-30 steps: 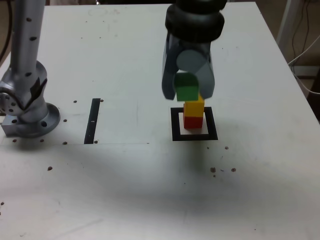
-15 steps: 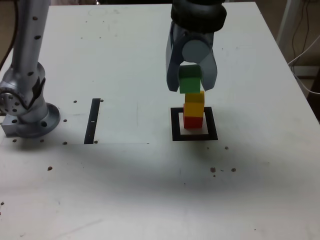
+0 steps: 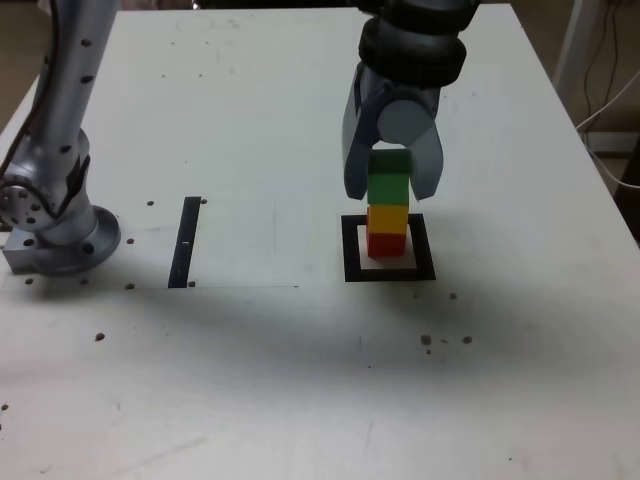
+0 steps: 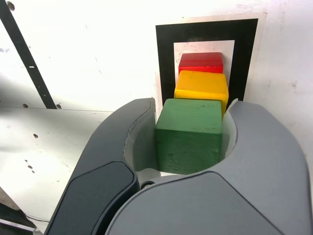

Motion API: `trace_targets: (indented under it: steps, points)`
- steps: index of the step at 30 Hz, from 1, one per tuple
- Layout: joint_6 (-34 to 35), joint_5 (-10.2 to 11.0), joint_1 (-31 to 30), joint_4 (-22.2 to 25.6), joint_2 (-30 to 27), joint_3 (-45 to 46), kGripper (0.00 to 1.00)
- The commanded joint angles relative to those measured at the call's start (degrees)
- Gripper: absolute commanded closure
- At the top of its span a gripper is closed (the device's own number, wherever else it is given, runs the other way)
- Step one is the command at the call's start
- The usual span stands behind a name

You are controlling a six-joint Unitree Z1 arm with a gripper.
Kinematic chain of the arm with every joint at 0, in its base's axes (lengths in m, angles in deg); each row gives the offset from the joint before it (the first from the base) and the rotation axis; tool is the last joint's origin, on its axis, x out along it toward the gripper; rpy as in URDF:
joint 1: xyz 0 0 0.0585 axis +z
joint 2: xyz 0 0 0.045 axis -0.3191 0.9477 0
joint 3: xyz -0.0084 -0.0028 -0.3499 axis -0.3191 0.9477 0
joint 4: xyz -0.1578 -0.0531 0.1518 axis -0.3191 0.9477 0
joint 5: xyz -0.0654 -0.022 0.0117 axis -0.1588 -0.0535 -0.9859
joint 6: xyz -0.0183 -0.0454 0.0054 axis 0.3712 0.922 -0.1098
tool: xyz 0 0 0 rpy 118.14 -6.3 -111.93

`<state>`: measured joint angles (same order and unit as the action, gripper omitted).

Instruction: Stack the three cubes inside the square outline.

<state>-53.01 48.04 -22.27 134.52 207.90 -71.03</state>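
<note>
- Your end effector (image 3: 391,182) is clamped shut on the green cube (image 3: 389,186), its jaws pressing the cube's two sides; in the wrist view the same grip shows on the green cube (image 4: 190,135).
- A second ago the green cube hung up and toward the exterior view's left of the stack. Now it has moved right and sits in line over the yellow cube (image 3: 388,217).
- The yellow cube rests on the red cube (image 3: 386,243), and both stand inside the square outline (image 3: 350,250), just right of centre in the exterior frame.
- Green looks to be touching or just above yellow; you cannot tell which from here.
- By my reading, only the release remains, so check the alignment before you open.
- The worktop (image 3: 250,120) around the outline carries no other cubes.
</note>
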Motion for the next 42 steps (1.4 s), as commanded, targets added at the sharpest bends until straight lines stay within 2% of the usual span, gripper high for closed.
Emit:
trace_targets:
  steps: [1,5,7,16,28,36,42]
  points:
    - [-0.4,-0.1,0.1,-0.3,0.5,-0.3,0.47]
    - [-1.1,0.0,0.1,-0.7,0.8,0.0,0.07]
    - [-1.1,0.1,0.1,-0.7,0.9,0.0,0.01]
    - [-1.1,1.1,0.1,-0.9,-0.2,0.4,0.00]
    - [3.3,6.3,0.1,-0.4,-10.3,5.4,0.00]
    - [4.4,7.0,0.1,-0.1,-17.6,14.3,0.00]
    - [6.1,6.4,0.1,-2.1,-24.9,26.5,0.00]
